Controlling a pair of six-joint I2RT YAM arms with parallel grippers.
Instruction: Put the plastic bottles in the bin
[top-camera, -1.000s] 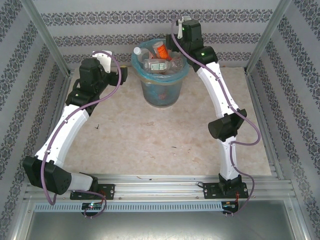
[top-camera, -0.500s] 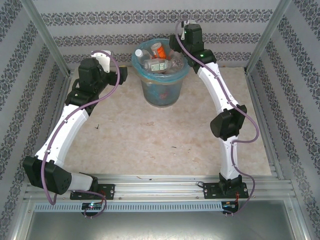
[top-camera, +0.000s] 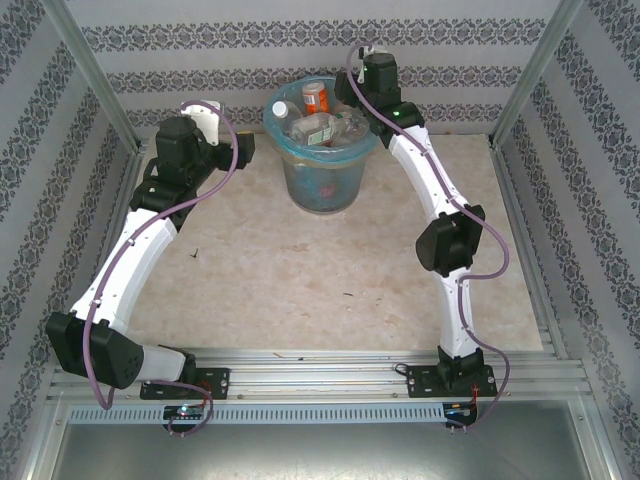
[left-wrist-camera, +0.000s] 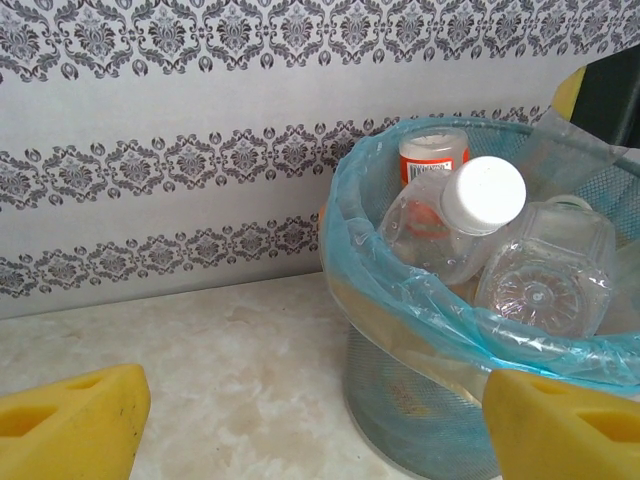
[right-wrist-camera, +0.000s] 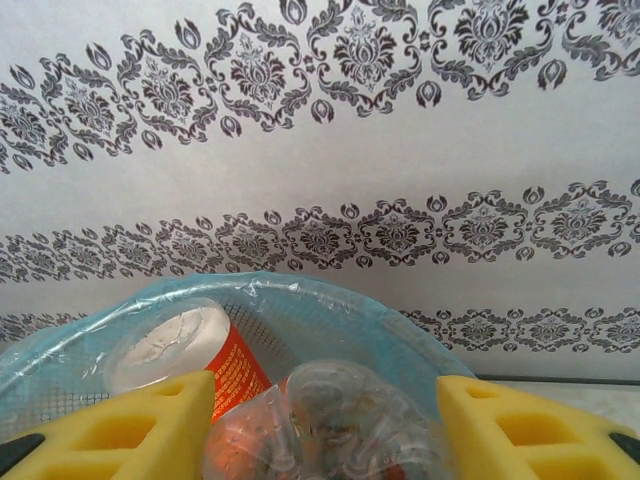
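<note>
My left gripper (left-wrist-camera: 316, 405), upper left of the overhead view, has its yellow pads spread wide and holds nothing. Just to its right, at top centre, the grey-blue bin (top-camera: 320, 190) with its light-blue liner stands on the beige table (top-camera: 300, 280), heaped with plastic bottles (top-camera: 318, 125). My right gripper (right-wrist-camera: 325, 400) hovers over the bin's right rim, fingers partly apart. A clear bottle (right-wrist-camera: 340, 445) shows between them, and I cannot tell whether they grip it.

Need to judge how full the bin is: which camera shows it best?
Top external: the whole bin shows from rim to base, bottles heaped inside. Left wrist gives its near rim and mesh wall, base cut off; right wrist catches the far rim behind bottles.
</note>
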